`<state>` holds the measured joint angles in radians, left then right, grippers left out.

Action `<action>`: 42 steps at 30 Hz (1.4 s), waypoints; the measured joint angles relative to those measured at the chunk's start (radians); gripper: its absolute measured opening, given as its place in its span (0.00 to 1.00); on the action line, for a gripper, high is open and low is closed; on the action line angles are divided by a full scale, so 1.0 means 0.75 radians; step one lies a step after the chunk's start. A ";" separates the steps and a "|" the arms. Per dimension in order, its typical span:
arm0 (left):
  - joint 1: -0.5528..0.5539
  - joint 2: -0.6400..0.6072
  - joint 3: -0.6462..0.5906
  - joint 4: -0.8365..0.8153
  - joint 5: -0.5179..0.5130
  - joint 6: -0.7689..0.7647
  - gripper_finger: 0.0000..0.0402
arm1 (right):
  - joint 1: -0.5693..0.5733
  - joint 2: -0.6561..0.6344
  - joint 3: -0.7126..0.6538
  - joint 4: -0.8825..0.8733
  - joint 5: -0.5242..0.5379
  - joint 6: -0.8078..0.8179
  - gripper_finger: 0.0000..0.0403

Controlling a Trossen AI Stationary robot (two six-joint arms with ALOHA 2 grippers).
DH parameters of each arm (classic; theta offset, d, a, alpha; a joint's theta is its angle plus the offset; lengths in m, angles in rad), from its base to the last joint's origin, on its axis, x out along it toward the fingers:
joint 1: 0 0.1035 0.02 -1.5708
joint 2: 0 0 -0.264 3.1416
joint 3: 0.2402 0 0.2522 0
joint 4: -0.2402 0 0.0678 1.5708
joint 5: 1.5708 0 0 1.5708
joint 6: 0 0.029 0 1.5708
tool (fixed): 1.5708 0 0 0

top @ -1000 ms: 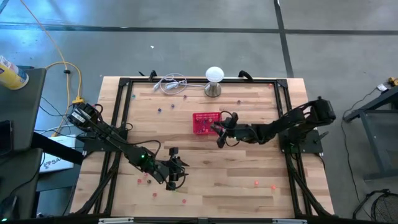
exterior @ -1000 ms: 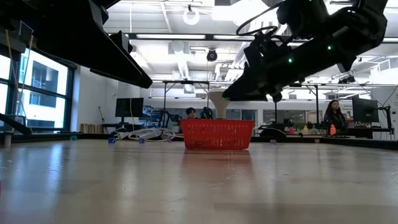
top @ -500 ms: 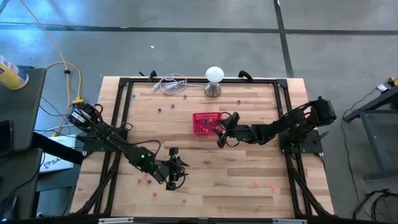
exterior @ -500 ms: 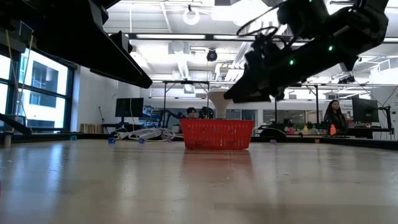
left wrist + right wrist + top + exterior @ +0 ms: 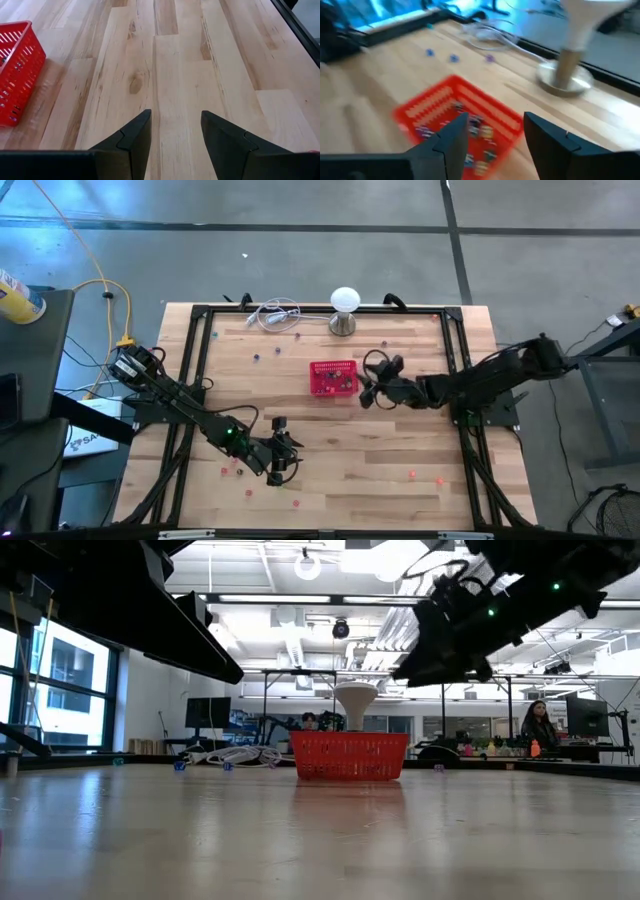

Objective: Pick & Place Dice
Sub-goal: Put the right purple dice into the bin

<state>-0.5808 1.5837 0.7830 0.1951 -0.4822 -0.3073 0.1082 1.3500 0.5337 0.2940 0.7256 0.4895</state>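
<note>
1. Dice (image 5: 479,131) lay in a small heap inside the red mesh basket (image 5: 333,377), and none sat between the right gripper (image 5: 492,136) fingers (image 5: 451,141), which stood apart with a bare gap, just beside the basket on its right-arm side and raised off the table (image 5: 330,455).
2. Left gripper (image 5: 172,140) fingers (image 5: 134,137) also stood apart and held nothing, with only bare planks showing in the gap.
3. That left gripper (image 5: 281,462) hovered near the front of the table, well apart from the basket, whose corner showed at the edge of the left wrist view (image 5: 17,70).
4. More dice were scattered loose over the table: a few near the front edge beside the left gripper (image 5: 236,471), two toward the front right (image 5: 412,476), and several behind the basket (image 5: 278,351).
5. Behind the basket, at the back edge, stood a white ball-shaped lamp (image 5: 344,302) on a metal base, with a coil of pale cable (image 5: 275,314) just beside it.
6. From table height, the basket (image 5: 349,755) stood in front of the lamp's base, the right arm (image 5: 500,610) hung above and to one side of it, and a person (image 5: 538,727) sat in the room beyond.
</note>
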 joint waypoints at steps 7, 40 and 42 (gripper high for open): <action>0.012 0.000 -0.001 -0.001 0.001 0.001 0.41 | -0.310 -0.060 0.136 -0.505 -0.226 0.230 0.43; 0.020 0.000 -0.001 0.010 0.026 -0.011 0.41 | -0.837 0.217 0.183 -0.535 -0.447 0.337 0.44; 0.020 0.000 -0.001 0.010 0.026 -0.011 0.41 | -0.836 0.233 0.184 -0.530 -0.444 0.365 0.44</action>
<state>-0.5659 1.5837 0.7822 0.2028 -0.4625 -0.3157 -0.5185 1.5247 0.6716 -0.1032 0.3922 0.7635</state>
